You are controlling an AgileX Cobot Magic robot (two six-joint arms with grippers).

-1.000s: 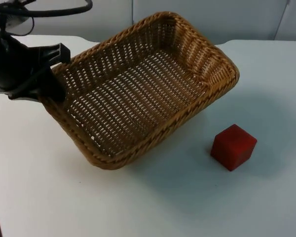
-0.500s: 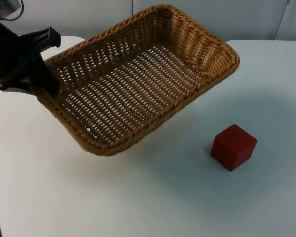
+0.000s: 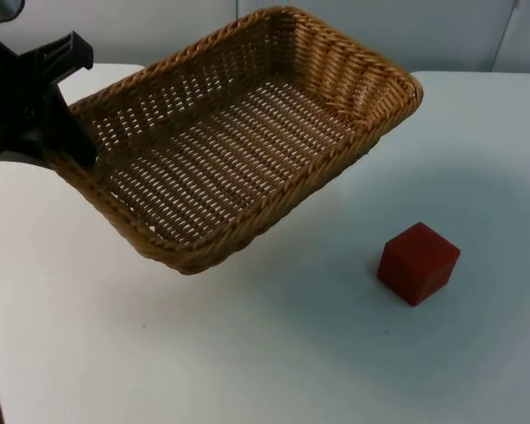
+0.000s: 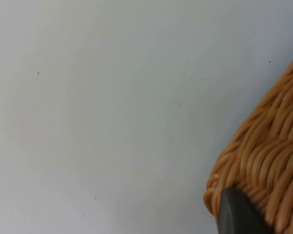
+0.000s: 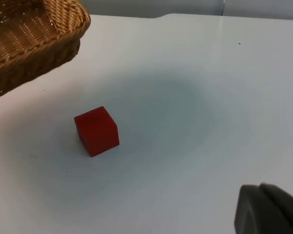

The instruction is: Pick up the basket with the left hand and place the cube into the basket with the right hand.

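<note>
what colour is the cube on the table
Red; the cube shows best in the top view, resting on the white table.

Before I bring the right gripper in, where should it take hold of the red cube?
Come straight down on the cube and close on two opposite upright faces. It sits flat on the table with open space all round, turned corner-on in the top view, so rotate the right gripper to match its faces.

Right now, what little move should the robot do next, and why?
Probably bring the right gripper toward the red cube. The left gripper already holds the basket by its rim, tilted up, while the cube sits alone on the table.
</note>
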